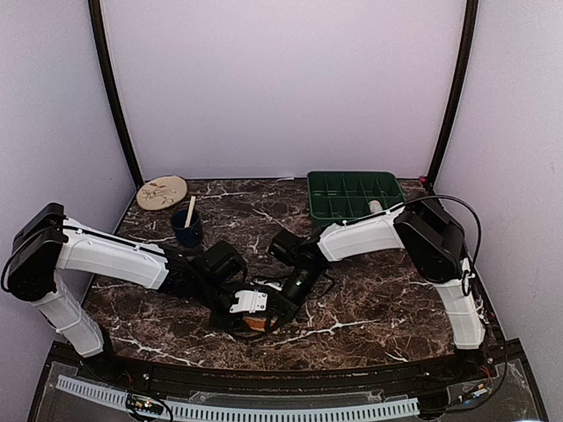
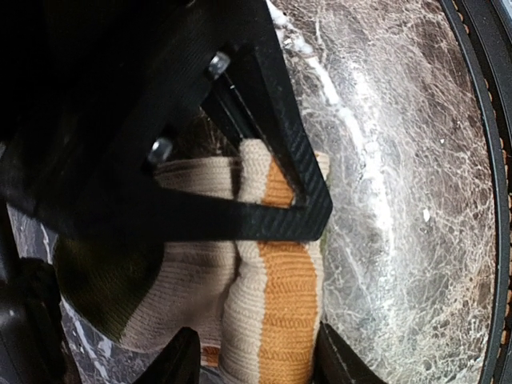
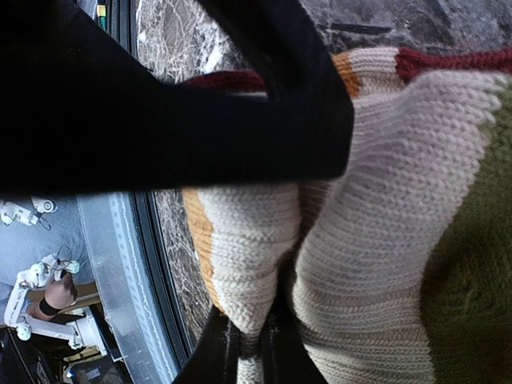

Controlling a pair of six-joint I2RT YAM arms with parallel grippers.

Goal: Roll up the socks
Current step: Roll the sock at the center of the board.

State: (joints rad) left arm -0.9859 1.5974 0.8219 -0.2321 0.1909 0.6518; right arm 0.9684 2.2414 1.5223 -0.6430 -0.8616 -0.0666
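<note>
- Left fingers [image 2: 178, 364] flank the striped sock [image 2: 272, 320], apparently clamped on its folded end, at the near middle of the table [image 2: 392, 200].
- Right fingers [image 3: 220, 356] pinch a cream fold, nearly together (pink sock not seen).
- Recommended: hold the roll tight; one arm anchors, the other turns.

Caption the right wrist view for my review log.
Right tool pinches a fold of the cream, orange, red and olive striped sock over the marble table.

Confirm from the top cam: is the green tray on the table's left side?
No, the green tray sits at the back right of the table.
</note>
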